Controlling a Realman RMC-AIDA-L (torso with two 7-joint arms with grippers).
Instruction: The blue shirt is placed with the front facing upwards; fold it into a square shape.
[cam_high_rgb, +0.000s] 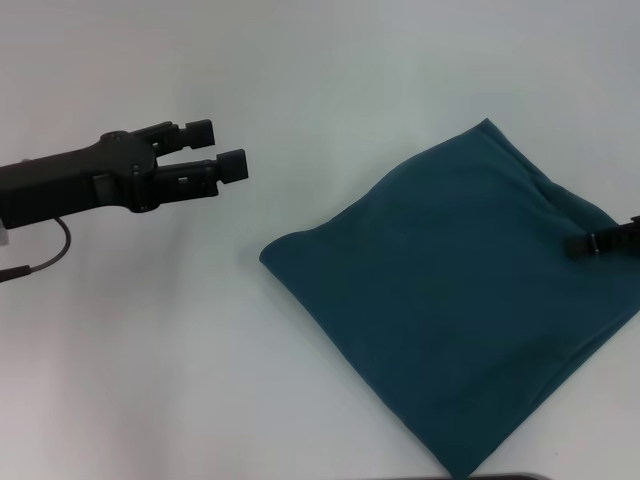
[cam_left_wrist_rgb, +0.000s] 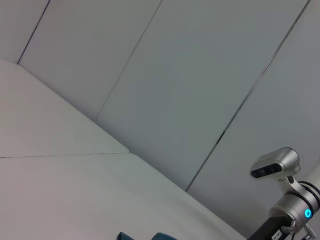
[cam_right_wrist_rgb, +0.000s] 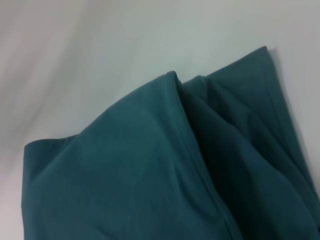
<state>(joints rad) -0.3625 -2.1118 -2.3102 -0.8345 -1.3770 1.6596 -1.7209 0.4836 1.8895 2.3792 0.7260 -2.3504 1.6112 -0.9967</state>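
The blue shirt (cam_high_rgb: 455, 300) lies folded into a rough square, turned like a diamond, on the right half of the white table (cam_high_rgb: 150, 380). Only plain teal cloth shows, with no lettering in sight. My left gripper (cam_high_rgb: 222, 147) hovers well to the shirt's left, open, with nothing between its fingers. The tip of my right gripper (cam_high_rgb: 600, 240) pokes in from the right edge, over the shirt's right corner. Up close, the right wrist view shows layered folds of the blue shirt (cam_right_wrist_rgb: 165, 170). Two small teal scraps of the blue shirt (cam_left_wrist_rgb: 162, 236) peek in at the edge of the left wrist view.
Bare white table surrounds the shirt on its left and far sides. A cable (cam_high_rgb: 55, 255) hangs under the left arm. In the left wrist view, grey wall panels (cam_left_wrist_rgb: 200, 75) stand behind the table, and my right arm with its silver wrist camera is at one side.
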